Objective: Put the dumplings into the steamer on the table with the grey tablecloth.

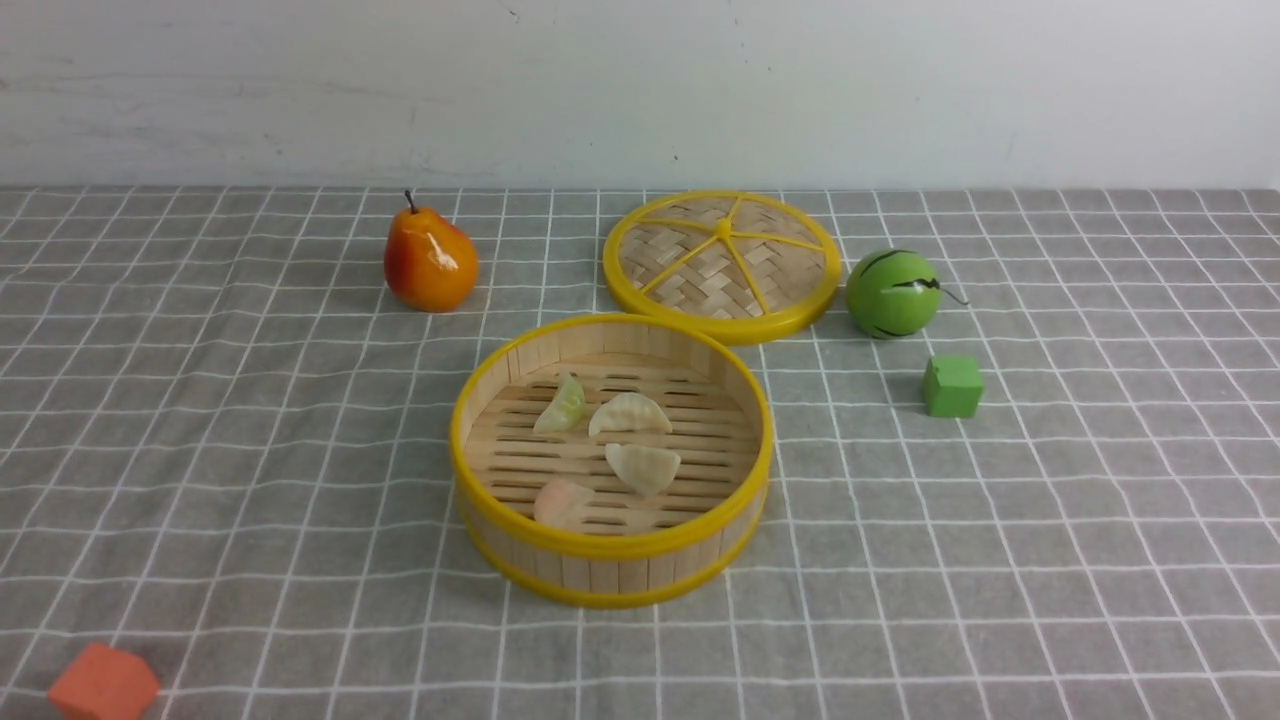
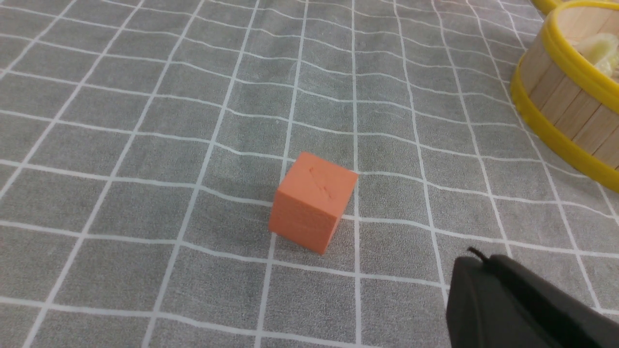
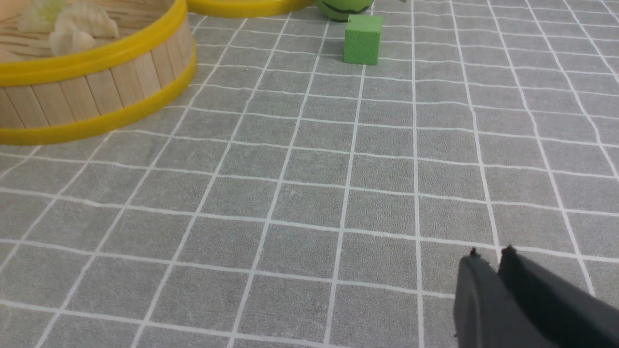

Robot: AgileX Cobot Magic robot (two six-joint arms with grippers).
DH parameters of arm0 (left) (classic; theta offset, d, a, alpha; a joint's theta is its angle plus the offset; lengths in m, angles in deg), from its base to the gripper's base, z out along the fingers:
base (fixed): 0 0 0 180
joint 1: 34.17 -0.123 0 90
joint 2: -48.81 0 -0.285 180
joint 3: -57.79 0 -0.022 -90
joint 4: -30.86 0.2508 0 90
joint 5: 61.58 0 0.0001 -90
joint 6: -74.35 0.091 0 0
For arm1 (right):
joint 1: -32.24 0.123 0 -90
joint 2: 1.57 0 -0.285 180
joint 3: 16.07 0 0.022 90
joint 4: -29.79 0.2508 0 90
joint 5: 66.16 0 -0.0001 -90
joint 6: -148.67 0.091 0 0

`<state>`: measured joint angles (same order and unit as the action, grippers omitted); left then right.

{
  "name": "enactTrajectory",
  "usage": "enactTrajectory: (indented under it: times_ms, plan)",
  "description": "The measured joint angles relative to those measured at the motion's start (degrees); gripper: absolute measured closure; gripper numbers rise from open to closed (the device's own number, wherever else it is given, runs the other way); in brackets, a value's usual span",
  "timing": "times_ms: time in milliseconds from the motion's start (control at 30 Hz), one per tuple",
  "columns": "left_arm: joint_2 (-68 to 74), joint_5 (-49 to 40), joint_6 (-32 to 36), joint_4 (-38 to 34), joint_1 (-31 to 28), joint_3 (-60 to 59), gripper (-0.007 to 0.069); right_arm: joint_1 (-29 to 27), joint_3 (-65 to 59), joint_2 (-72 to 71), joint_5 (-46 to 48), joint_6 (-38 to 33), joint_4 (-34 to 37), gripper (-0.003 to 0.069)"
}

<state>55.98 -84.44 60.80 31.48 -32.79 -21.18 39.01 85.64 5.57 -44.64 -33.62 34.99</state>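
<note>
The steamer (image 1: pixel 610 545) stands mid-table on the grey tablecloth (image 1: pixel 200 420). Inside it lie the dumplings: a pale green one (image 1: pixel 562 405), two cream ones (image 1: pixel 630 413) (image 1: pixel 643 466) and a pale pink one (image 1: pixel 562 500). Neither arm shows in the front view. In the left wrist view, my left gripper (image 2: pixel 478 256) is shut and empty above the cloth, with the steamer (image 2: pixel 561 101) well off to one side. My right gripper (image 3: pixel 490 252) has a narrow gap between its tips and holds nothing; it hangs over bare cloth far from the steamer (image 3: pixel 96 87).
A pear (image 1: pixel 430 262), the woven lid (image 1: pixel 722 262) and a green striped ball (image 1: pixel 892 293) sit behind the steamer. A green cube (image 1: pixel 952 386) lies to its right. An orange cube (image 1: pixel 103 685) sits at the front left, close to my left gripper.
</note>
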Motion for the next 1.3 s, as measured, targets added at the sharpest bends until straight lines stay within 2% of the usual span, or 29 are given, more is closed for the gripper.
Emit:
enactTrajectory:
  times_ms: [1300]
  plan:
    - [0.0, 0.0, 0.0, 0.0, 0.0, 0.0, 0.0635, 0.0, 0.0, 0.0, 0.0, 0.0, 0.0, 0.0554]
